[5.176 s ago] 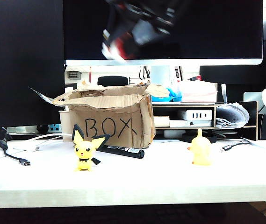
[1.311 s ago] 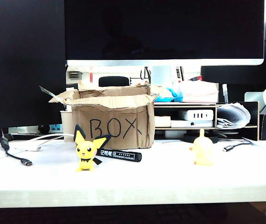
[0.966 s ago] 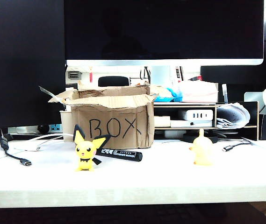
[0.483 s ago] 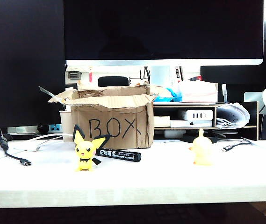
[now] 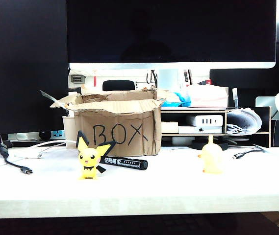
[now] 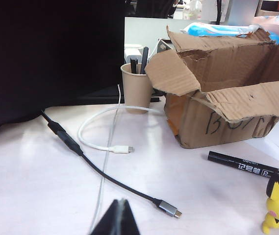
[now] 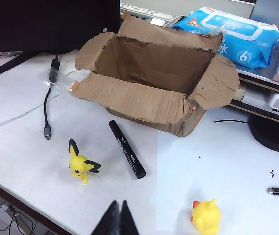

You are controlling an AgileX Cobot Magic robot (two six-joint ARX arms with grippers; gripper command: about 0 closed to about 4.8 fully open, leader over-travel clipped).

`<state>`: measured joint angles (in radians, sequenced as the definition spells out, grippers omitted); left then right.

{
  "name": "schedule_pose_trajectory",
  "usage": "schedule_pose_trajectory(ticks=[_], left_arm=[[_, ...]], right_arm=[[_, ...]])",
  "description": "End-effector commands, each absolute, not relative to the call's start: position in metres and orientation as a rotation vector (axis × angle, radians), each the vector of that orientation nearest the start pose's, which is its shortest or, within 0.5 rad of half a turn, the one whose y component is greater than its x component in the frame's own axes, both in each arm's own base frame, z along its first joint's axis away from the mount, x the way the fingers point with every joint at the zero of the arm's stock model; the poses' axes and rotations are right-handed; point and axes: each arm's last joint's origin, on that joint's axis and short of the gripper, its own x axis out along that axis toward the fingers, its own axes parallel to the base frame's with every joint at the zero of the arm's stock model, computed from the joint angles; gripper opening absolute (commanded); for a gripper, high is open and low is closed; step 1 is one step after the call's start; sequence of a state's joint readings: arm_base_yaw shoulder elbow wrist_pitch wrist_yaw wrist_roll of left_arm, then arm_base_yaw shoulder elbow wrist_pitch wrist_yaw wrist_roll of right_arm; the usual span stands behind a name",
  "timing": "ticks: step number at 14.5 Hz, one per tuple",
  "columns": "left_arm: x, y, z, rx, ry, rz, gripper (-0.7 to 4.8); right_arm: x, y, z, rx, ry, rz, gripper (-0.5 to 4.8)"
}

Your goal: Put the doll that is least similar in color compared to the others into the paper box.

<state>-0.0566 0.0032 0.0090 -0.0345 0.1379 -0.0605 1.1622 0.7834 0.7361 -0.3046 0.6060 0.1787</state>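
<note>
A doll shows in every view. The brown paper box marked "BOX" stands open at the back of the white table; what I see of its inside is bare cardboard. A yellow doll with black-tipped ears stands in front of the box, and a plain yellow doll stands to the right. My left gripper is shut and empty above the table's left part, short of the box. My right gripper is shut and empty, high over the table's front edge. Neither gripper appears in the exterior view.
A black marker lies in front of the box. A paper cup of pens, a white cable and a black USB cable lie left of the box. A blue wipes pack sits behind it. A large monitor hangs above.
About five seconds ago a blurred arm with something red and white was above the box; it has left the exterior view. Over the last second only my right gripper has moved, slowly.
</note>
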Motion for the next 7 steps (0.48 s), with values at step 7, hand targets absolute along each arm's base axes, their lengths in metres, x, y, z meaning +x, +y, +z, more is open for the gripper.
schedule_pose_trajectory(ticks=[7], left_arm=[[0.097,-0.009,0.165,-0.06,0.019,-0.194,-0.05]], right_arm=[[0.082,0.075,0.316,0.087,0.139,0.429,0.04]])
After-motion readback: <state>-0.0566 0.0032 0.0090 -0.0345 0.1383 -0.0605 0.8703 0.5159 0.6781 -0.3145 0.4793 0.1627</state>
